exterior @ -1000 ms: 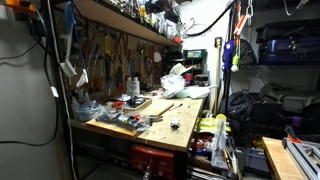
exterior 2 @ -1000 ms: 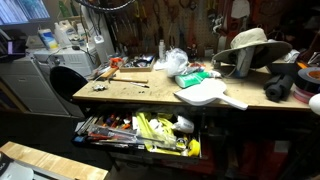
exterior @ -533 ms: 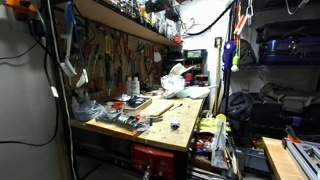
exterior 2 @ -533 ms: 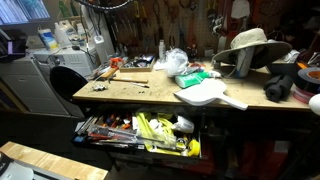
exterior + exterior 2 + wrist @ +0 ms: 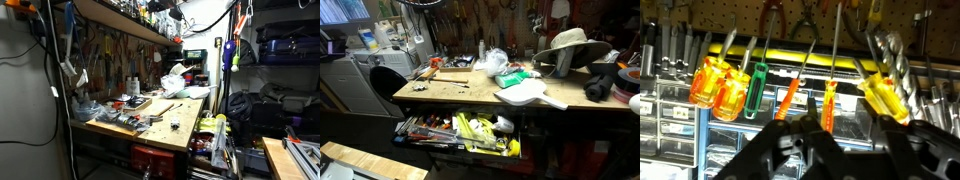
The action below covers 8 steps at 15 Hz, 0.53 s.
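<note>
In the wrist view we see the pincer [image 5: 850, 135] raised before a pegboard [image 5: 700, 15] hung with tools, its dark jaws partly apart with open space between them and nothing clamped. Nearest to it hangs an orange-handled screwdriver [image 5: 828, 104], in line with the gap between the jaws (whether they touch we cannot tell). Along the same row hang a green-handled screwdriver [image 5: 757, 88] and a yellow-handled screwdriver [image 5: 880, 95]. In both exterior views the cluttered tabletop [image 5: 188, 125] [image 5: 470, 90] stands below a tool-hung wall, a drawer [image 5: 450, 148] open beneath it
</note>
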Each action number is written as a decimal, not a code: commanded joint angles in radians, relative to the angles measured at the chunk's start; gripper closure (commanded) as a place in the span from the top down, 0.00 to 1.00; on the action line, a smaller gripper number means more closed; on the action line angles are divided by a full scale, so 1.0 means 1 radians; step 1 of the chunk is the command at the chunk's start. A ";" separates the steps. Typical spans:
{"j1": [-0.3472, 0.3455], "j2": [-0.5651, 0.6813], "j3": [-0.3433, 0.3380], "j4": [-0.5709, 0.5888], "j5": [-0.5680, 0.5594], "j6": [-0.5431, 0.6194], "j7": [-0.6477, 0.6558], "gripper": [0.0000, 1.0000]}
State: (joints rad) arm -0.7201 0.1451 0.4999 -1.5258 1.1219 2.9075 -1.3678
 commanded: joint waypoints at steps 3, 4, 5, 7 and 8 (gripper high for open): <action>-0.068 -0.151 -0.029 -0.177 0.065 -0.102 -0.046 0.63; -0.076 -0.168 -0.039 -0.204 0.050 -0.127 -0.036 0.63; -0.083 -0.186 -0.049 -0.234 0.028 -0.138 -0.021 0.84; -0.094 -0.206 -0.066 -0.273 -0.005 -0.166 -0.005 0.88; -0.098 -0.215 -0.073 -0.290 -0.019 -0.186 0.000 0.95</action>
State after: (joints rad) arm -0.7945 0.0023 0.4503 -1.7159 1.1460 2.7842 -1.3972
